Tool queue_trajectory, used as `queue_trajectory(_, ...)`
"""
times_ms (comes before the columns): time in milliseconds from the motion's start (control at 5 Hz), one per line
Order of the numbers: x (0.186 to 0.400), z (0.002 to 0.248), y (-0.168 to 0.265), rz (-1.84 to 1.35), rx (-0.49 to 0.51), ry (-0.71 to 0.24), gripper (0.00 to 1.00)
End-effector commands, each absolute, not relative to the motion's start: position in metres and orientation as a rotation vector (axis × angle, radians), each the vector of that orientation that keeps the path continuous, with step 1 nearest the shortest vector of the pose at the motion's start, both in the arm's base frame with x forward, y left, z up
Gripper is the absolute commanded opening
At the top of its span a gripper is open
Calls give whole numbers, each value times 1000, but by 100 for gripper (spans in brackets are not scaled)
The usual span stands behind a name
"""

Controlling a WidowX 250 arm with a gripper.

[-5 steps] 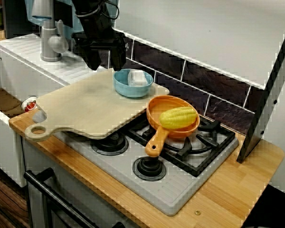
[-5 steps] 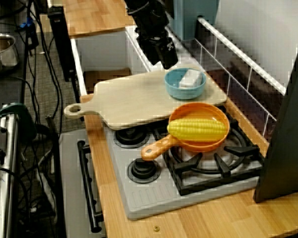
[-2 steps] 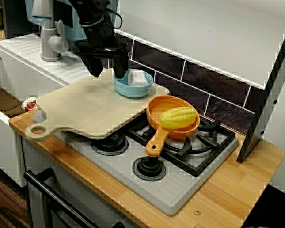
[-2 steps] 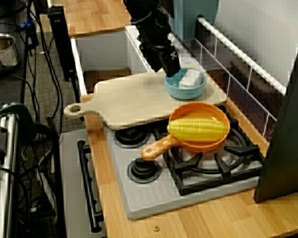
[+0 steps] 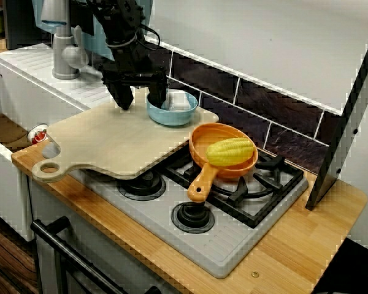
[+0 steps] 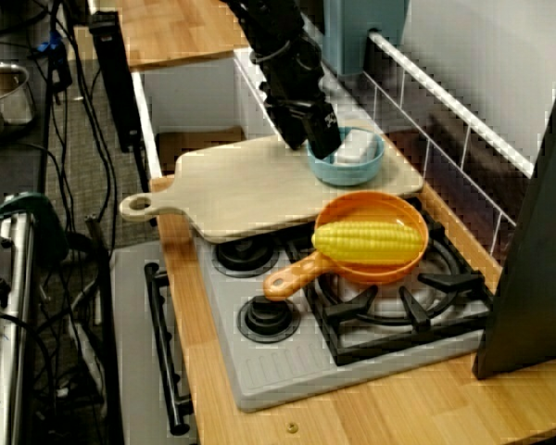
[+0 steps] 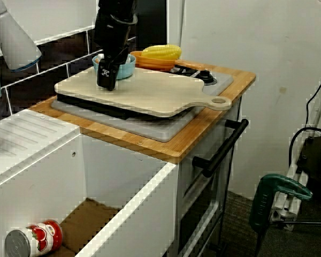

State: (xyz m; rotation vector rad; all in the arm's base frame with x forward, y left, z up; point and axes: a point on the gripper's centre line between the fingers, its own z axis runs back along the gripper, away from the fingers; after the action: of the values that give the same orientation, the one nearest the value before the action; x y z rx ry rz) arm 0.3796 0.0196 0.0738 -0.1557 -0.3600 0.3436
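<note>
Fingers (image 5: 124,97) are spread wide and straddle the near rim of the blue bowl (image 5: 172,115), one tip inside it and the other outside, low over the wooden cutting board (image 5: 110,138). That bowl holds a white block (image 5: 179,100) and sits at the board's far corner. Just beside it, an orange pan (image 5: 199,142) with a corn cob (image 5: 230,151) rests on the stove (image 5: 233,236).

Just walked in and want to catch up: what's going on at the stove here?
The robot arm's open gripper is down at the blue bowl on the wooden cutting board, its fingers seemingly straddling the rim. A white block lies in the bowl. Next to the board, an orange pan holding a corn cob sits on the stove.
</note>
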Motion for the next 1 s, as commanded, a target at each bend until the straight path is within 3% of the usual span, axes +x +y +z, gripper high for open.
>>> queue_trajectory(0, 390, 85, 23, 332, -149, -394, 0)
queue_trajectory(800, 387, 107, 31, 335, -191, -398, 0)
